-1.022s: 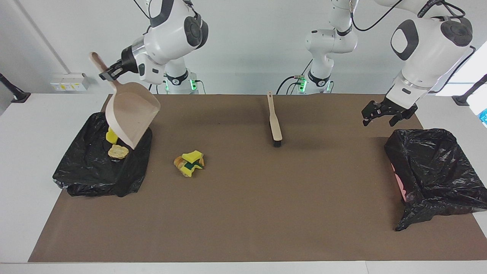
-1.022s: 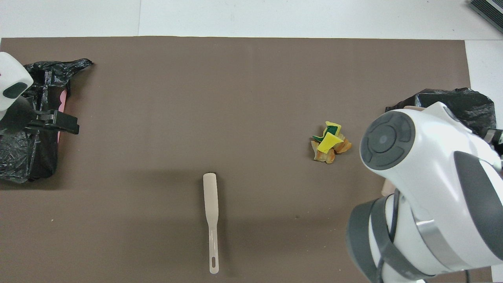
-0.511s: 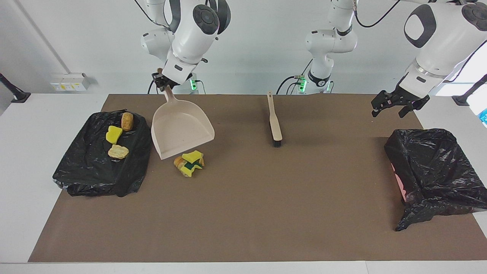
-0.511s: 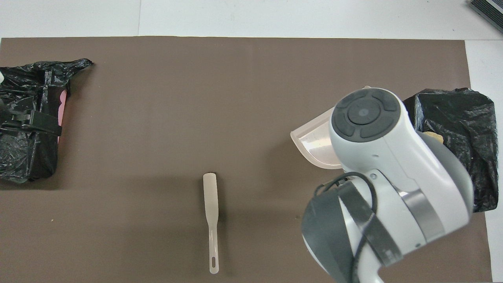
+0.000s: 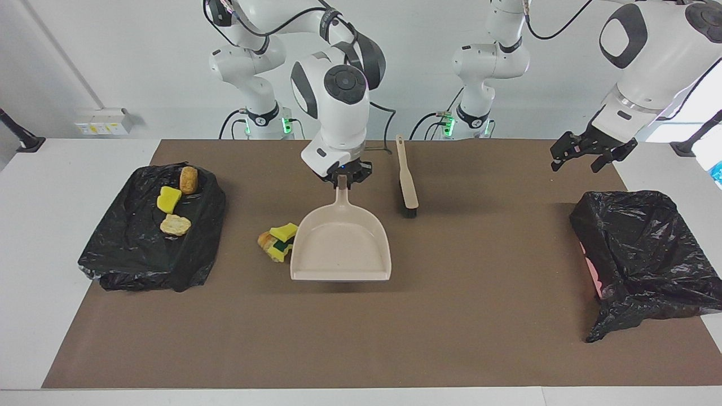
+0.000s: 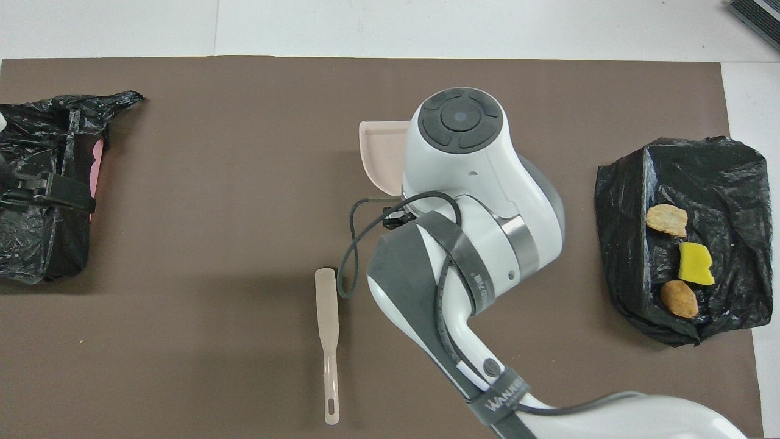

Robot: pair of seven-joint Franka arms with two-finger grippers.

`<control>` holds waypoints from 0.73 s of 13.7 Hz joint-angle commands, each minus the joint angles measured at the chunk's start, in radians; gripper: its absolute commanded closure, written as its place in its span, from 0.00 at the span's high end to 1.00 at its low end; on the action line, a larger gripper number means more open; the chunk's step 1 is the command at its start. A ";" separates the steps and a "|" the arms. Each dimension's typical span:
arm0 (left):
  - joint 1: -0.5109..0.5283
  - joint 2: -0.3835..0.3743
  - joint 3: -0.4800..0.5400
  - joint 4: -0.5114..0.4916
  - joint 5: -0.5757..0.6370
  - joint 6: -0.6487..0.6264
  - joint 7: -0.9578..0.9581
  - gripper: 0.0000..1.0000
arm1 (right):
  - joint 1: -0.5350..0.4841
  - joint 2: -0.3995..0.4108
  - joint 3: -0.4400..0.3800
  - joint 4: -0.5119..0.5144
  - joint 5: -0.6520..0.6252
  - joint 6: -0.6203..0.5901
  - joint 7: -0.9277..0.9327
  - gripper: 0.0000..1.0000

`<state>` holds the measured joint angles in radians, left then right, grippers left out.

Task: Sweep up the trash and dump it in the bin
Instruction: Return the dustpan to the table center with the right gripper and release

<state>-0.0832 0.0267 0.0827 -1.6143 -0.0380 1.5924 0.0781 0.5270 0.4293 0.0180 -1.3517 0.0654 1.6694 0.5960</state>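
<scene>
Three scraps (image 5: 172, 206) now lie in the bin (image 5: 113, 248) at the right arm's end. Right gripper (image 5: 342, 179), clamping the dustpan (image 5: 341, 245) handle, has returned it beside the remaining trash pile (image 5: 277, 241). The brush (image 5: 406, 177) lies untouched. Left gripper (image 5: 586, 153) waits, fingers spread.

1. The dustpan (image 5: 340, 245) looks like smooth beige plastic with a soft, half-matt shine.
2. The brush (image 5: 406, 175) has the same beige plastic handle and dark bristles at its end.
3. Both bins carry black plastic film, glossy and much wrinkled: the bin with scraps (image 5: 152, 231) and the other bin (image 5: 643, 248).
4. The mat (image 5: 451, 316) is brown and matt (paper or felt, I cannot tell).
5. The trash (image 5: 169, 198) looks porous, like sponge and rough crusty lumps.
</scene>
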 commanded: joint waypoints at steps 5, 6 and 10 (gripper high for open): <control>-0.001 -0.040 -0.006 -0.045 0.001 0.003 0.002 1.00 | 0.077 0.261 -0.001 0.240 0.019 0.122 0.117 0.00; -0.004 -0.040 -0.006 -0.046 0.001 0.008 -0.001 1.00 | 0.074 0.264 -0.001 0.235 0.019 0.128 0.094 0.00; -0.010 -0.040 -0.020 -0.046 0.001 0.023 -0.044 1.00 | 0.080 0.305 -0.001 0.214 0.010 0.159 0.067 0.00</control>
<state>-0.0850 0.0148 0.0697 -1.6236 -0.0379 1.5947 0.0646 0.6126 0.7061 0.0159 -1.1556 0.0701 1.8075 0.6928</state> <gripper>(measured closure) 0.000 0.687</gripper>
